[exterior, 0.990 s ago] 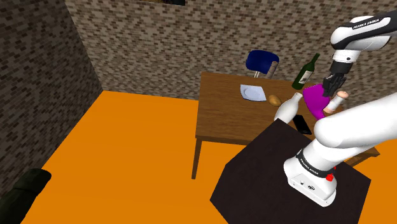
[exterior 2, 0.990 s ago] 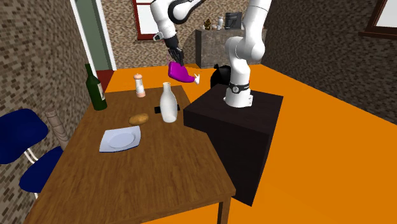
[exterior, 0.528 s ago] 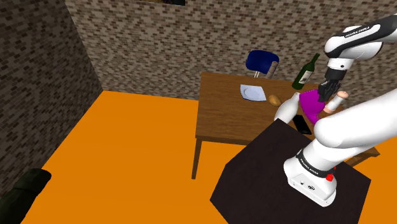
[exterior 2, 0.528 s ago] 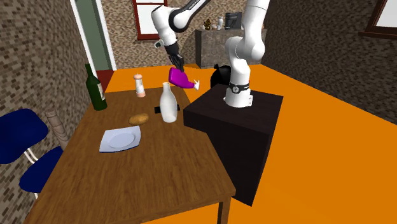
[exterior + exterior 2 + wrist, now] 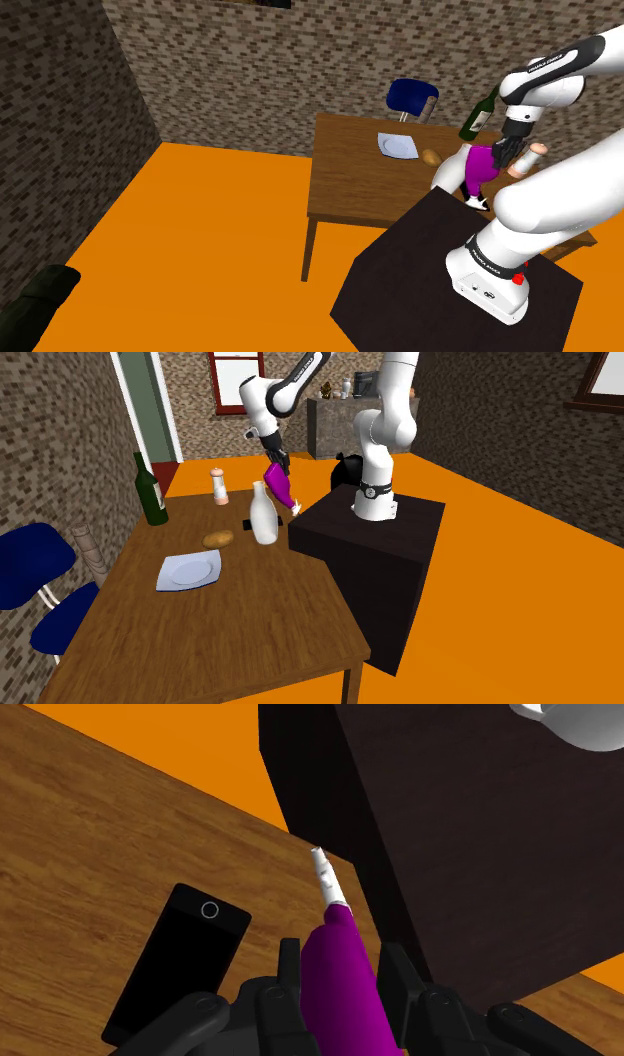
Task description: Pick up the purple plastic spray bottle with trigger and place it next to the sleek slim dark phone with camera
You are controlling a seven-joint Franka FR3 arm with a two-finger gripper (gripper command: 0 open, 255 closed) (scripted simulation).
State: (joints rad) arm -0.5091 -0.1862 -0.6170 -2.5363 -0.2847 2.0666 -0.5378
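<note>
wrist view, starting at the gripper point(image 5: 342, 959): shut tight on the purple spray bottle point(image 5: 340, 999), pinching its body from both sides. carries it tilted, white nozzle point(image 5: 325, 876) leading away from the hand and down toward the wooden table point(image 5: 90, 844). looks clear of the wood, though hard to be sure. sits just beside the slim black phone point(image 5: 178, 962), flat on the table with its camera ring at the end away from the hand. has the dark stand point(image 5: 450, 834) close on the bottle's other side.

second exterior view: hangs over the far end of the table, just to that view's right of a tall white bottle point(image 5: 263, 515). farther to that view's left, a small shaker point(image 5: 218, 485) and a dark green wine bottle point(image 5: 150, 490); nearer the camera, a brown lump point(image 5: 218, 538) and a pale plate point(image 5: 188, 569).

judged to be the lowering step, with the placing not yet done. to do it well:
- come down slowly and swing the bottle upright, so the base meets the wood before the nozzle.
- aim for the bare strip of table between phone and stand, touching neither.
- stay off the white bottle, which looks easy to tip.
- release only once the base rests steady, then lift straight up.
</note>
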